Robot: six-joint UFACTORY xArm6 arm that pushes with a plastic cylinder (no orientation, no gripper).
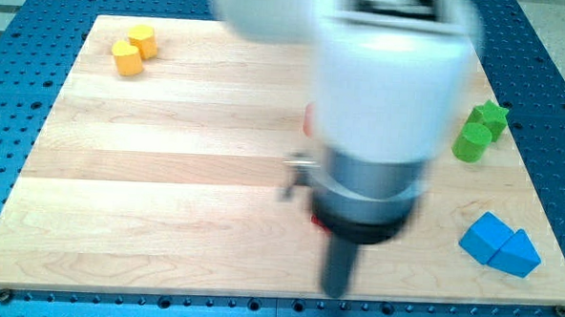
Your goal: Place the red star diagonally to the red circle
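Tip [338, 293] low on the board [167, 173], blurry, no jaws at all. Only red bits [308, 119] peeking from behind the arm; star and circle not clear. Probably mid-move. Next: small nudge sideways.

Single camera view only; no second view for overlap. The camera is raised at the near edge of the light wooden board [167, 173] and looks obliquely downward across it, the far edge lying toward the view's top. The whole board falls within frame, with a blue perforated metal table [554, 56] visible around it on all sides. The white-and-grey robot arm housing [385, 96] stands very close to the lens, blurred, and blocks the view's upper centre. The dark rod reaches down to my tip [337, 293] near the view's bottom.
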